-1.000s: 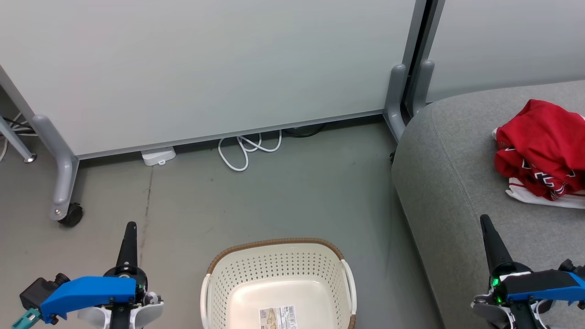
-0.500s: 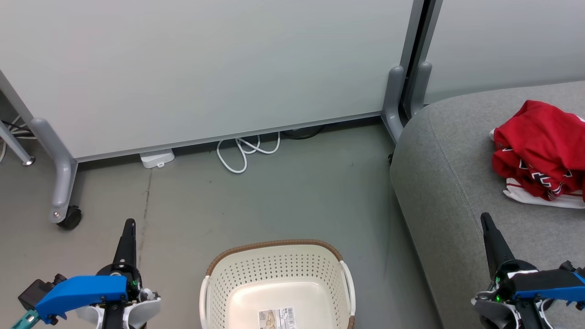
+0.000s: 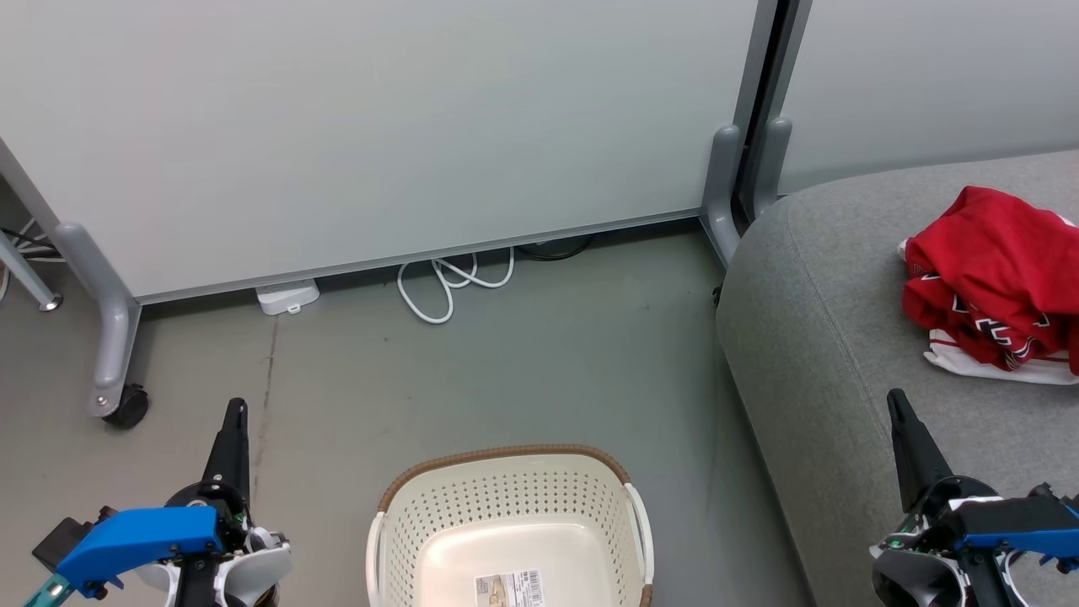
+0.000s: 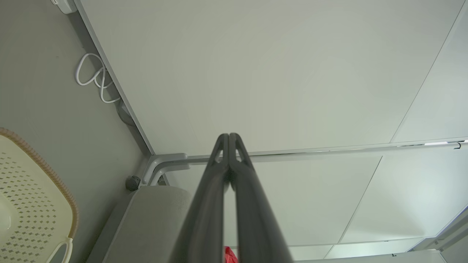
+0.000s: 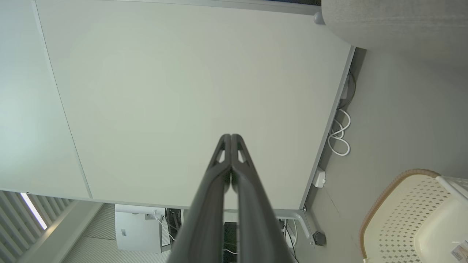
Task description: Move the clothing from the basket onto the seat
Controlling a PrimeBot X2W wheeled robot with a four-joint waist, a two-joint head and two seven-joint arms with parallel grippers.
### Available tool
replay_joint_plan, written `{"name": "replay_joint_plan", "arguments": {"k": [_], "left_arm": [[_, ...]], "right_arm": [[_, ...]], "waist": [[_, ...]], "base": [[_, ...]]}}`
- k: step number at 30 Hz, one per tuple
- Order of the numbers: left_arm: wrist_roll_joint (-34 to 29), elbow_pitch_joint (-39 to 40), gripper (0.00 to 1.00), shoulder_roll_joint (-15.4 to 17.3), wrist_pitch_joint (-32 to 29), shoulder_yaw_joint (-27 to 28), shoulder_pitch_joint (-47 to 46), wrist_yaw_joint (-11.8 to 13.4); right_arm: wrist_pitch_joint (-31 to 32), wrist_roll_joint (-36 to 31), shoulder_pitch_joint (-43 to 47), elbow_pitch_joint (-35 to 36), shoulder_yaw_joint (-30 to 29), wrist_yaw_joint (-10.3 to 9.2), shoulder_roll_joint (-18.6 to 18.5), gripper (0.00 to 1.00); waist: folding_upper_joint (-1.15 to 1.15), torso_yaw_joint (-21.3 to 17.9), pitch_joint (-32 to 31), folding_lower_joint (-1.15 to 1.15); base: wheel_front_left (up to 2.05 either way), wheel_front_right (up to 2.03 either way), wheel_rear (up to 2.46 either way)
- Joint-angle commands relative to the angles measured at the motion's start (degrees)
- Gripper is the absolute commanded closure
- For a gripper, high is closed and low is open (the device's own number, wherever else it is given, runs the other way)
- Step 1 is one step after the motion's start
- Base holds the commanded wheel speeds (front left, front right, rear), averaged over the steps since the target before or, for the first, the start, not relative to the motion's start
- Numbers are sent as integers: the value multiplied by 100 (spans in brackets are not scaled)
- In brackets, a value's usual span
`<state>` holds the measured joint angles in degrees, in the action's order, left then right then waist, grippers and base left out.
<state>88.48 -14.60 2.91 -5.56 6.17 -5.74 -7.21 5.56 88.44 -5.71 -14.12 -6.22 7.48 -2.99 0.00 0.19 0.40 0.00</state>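
One heap of red, white-trimmed clothing [image 3: 990, 270] lies on the light-grey fabric seat [image 3: 809, 337], upper right of your clenched right claw [image 3: 897, 403]; one cream perforated basket [image 3: 506, 497] sits beside your clenched left claw [image 3: 238, 409].

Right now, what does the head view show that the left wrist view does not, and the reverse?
The head view adds the label inside the basket, a castor wheel and the lettering on the clothing. The left wrist view adds a seam across the wall panel. Both show the basket, the seat, the white cable and the shut left gripper.
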Motion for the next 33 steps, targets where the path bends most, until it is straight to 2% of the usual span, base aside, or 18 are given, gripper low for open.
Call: {"name": "replay_joint_plan", "arguments": {"k": [1, 9, 33], "left_arm": [[99, 44, 100, -3, -41, 21, -80, -46], [410, 71, 100, -4, -118, 53, -80, -49], [398, 69, 100, -5, -119, 50, -72, -37]], "right_arm": [[43, 108, -76, 19, -23, 2, 14, 100], [121, 416, -86, 15, -43, 2, 20, 100], [122, 404, -85, 15, -41, 2, 19, 100]], "waist": [[0, -2, -3, 0], [0, -18, -22, 0], [0, -19, -22, 0]], "base": [[0, 0, 0], [0, 0, 0], [0, 0, 0]]}}
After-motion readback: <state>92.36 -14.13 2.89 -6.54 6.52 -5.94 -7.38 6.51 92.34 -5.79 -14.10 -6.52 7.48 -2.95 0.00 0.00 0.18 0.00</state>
